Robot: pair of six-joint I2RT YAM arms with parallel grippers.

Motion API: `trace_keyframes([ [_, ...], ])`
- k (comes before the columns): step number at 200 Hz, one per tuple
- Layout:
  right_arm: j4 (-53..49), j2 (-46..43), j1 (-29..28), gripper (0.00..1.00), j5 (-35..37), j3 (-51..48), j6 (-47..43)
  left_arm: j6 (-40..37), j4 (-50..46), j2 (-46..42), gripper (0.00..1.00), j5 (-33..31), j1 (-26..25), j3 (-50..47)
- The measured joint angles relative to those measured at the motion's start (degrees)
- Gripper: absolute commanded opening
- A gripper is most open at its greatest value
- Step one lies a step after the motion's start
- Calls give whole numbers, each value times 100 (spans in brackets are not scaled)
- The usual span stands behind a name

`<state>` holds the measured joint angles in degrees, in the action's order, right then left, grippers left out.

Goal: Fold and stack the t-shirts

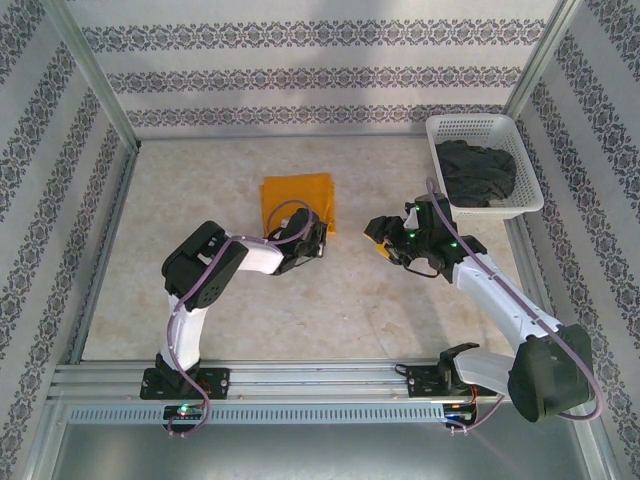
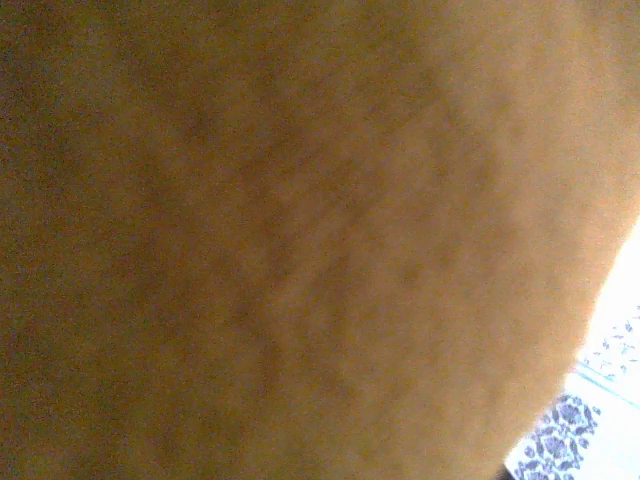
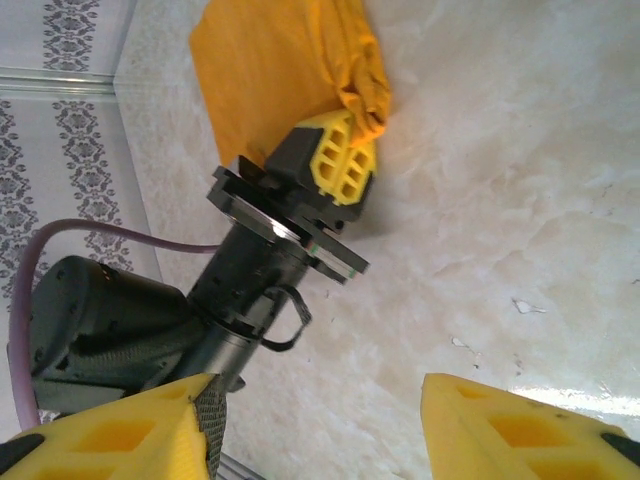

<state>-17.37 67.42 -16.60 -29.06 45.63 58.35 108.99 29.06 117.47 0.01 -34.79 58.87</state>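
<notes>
Currently listed, item 1: orange-yellow t-shirt [image 1: 297, 195], folded flat, laid at centre of table [image 1: 350, 300]. Its near-right corner is clamped by L gripper [image 1: 315, 240], fingers [image 3: 345, 165] shut tight on the cloth; the fabric is seen blurred, close up vs. L wrist cam. Item 2: charcoal grey t-shirt [image 1: 478, 172], bunched, unfolded, kept inside white lattice basket [image 1: 470, 122] at far-right corner. R gripper [image 1: 385, 242] is held just right of item 1, pads apart, nothing gripped.

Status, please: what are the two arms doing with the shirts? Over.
Left gripper shut on corner of orange shirt. Right gripper open, empty. Grey shirt heaped in basket. Nothing blocking.
</notes>
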Motion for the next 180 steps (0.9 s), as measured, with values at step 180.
trace_keyframes([
  [180,-35,870,-188,54,-195,715,-306,-4653,-1840,1447,0,4535,5431,2636],
])
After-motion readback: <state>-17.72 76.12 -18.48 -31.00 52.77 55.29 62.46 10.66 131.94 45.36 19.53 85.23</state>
